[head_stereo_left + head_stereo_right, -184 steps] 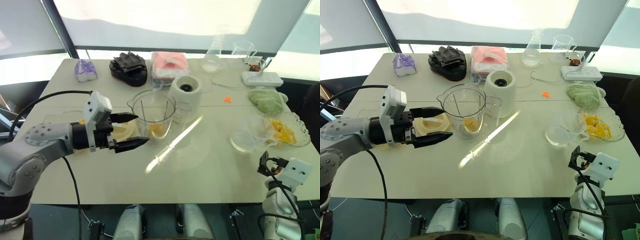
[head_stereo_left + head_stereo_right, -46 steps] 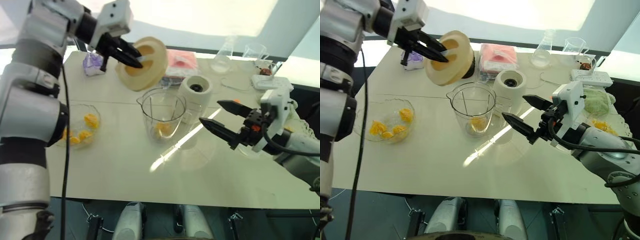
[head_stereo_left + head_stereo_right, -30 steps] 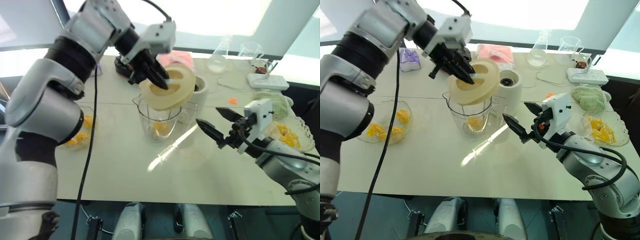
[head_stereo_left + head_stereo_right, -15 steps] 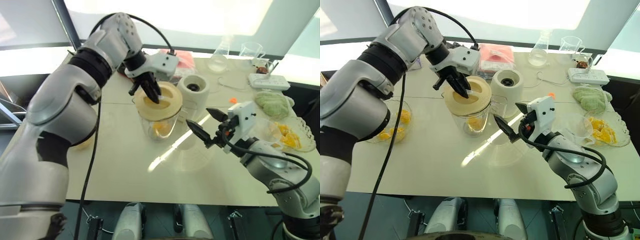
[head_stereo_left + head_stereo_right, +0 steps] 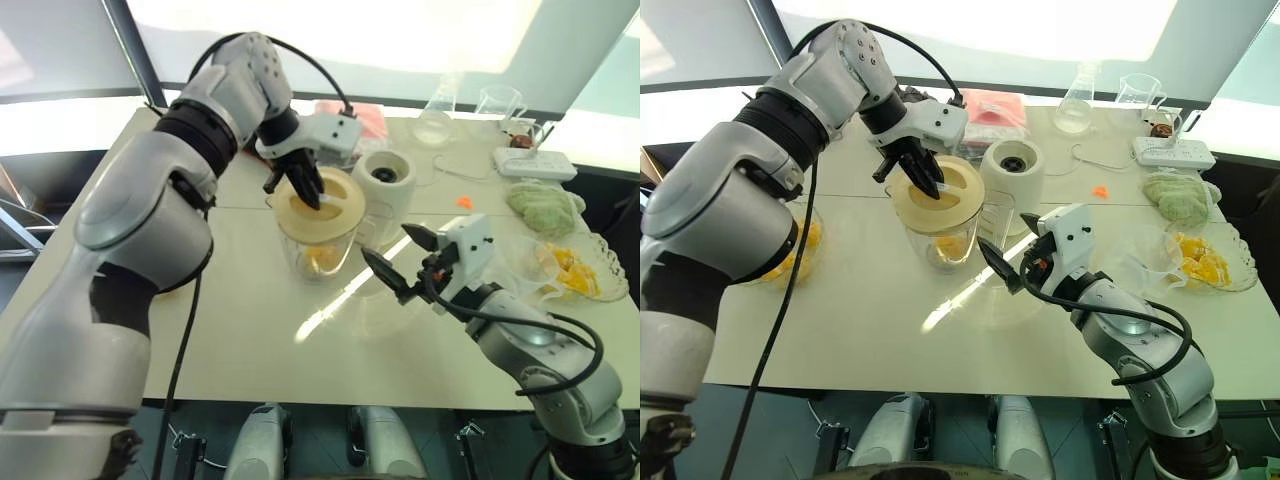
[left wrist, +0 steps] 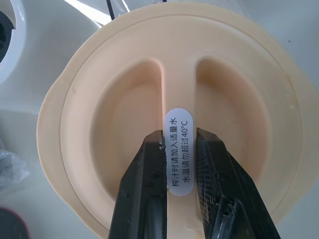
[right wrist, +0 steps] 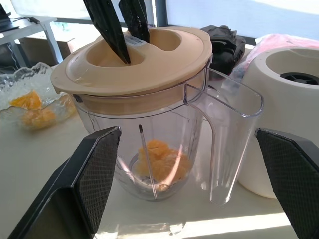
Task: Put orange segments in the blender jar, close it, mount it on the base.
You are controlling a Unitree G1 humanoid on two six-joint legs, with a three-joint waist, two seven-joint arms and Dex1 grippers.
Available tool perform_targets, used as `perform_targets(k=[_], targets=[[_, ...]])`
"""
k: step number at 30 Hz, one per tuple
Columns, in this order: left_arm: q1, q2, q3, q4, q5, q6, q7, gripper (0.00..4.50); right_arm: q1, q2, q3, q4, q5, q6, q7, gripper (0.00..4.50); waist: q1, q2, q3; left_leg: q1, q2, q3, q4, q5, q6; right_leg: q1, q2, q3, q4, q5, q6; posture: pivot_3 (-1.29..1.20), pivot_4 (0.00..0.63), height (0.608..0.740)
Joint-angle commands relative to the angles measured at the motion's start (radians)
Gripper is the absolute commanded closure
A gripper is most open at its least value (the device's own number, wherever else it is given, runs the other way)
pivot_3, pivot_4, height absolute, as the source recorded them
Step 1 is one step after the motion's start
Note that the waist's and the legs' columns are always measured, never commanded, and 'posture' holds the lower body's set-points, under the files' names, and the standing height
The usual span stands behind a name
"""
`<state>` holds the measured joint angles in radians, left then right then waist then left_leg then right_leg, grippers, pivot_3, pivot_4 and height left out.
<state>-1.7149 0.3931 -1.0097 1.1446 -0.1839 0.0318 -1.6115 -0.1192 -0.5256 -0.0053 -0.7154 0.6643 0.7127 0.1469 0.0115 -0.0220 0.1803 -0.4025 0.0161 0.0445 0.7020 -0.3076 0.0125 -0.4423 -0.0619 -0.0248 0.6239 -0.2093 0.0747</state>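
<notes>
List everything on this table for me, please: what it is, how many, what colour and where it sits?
blender jar: one, clear, table middle, handle toward the base
lid: one, cream, on the jar's rim
orange segments: a few, orange, at the jar's bottom
base: one, white with black socket, just behind the jar
glass bowls of segments: two, clear; one at the right edge, one at the left, behind the left arm
green lumpy cloth: one, pale green, far right
power strip: one, white, back right
flask: one, clear, back
glass jug: one, clear, back
pink packet: one, back middle
left gripper: black jaws shut on the lid's central ridge
right gripper: black jaws wide open, beside the jar
</notes>
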Motion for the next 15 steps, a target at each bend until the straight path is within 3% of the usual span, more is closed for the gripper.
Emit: perform_targets(k=[1, 15], targets=[[0.009, 0.053, -0.069, -0.096, -0.062, 0.071, -0.003, 4.29, -0.019, 0.043, 0.040, 0.042, -0.103, -0.053, -0.019, 0.00, -0.004, 0.000, 0.000, 0.000, 0.000, 0.000, 0.000, 0.000, 0.000, 0.000, 0.000, 0.000, 0.000, 0.000, 0.000, 0.00, 0.150, 0.740], [0.035, 0.105, -0.129, -0.162, -0.134, 0.098, -0.003, 4.29, -0.163, 0.252, 0.165, 0.433, -0.423, -0.260, -0.023, 0.00, -0.025, 0.000, 0.000, 0.003, 0.000, 0.001, -0.001, 0.000, 0.000, -0.001, 0.000, 0.002, 0.005, -0.001, 0.002, 0.00, 0.150, 0.740]])
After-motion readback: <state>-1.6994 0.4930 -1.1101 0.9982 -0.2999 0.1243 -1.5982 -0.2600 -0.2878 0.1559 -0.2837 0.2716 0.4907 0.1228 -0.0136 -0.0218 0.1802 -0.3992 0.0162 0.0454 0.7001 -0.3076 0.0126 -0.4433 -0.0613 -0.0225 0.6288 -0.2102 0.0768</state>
